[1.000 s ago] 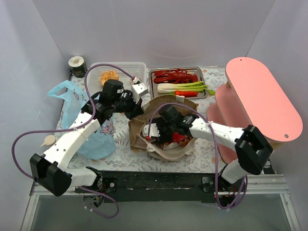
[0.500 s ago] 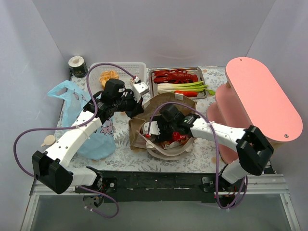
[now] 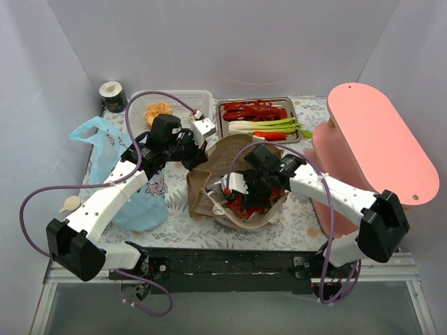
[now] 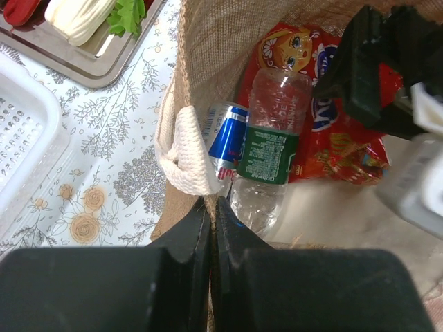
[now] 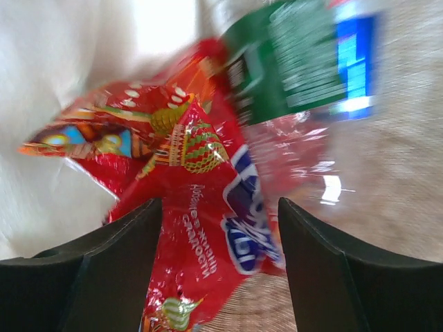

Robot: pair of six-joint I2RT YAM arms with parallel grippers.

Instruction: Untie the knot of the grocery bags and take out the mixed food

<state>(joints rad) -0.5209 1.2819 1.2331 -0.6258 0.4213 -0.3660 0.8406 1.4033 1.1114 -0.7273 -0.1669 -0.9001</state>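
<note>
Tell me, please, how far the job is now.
Done: the lobster, leek and carrot lie on the tray. In hand: the left gripper pinches the rim of the brown bag while the open right gripper hangs over the red snack packet. Left: packet, can and bottle are inside the bag.

Your right gripper (image 5: 218,232) had its two dark fingers spread wide, with the shiny red snack packet (image 5: 176,159) lying crumpled between them (much of it blurred). Above it, you saw a clear bottle (image 5: 291,55) with a green label beside a blue can (image 5: 356,62), on the woven floor of the brown bag (image 5: 387,180).
</note>
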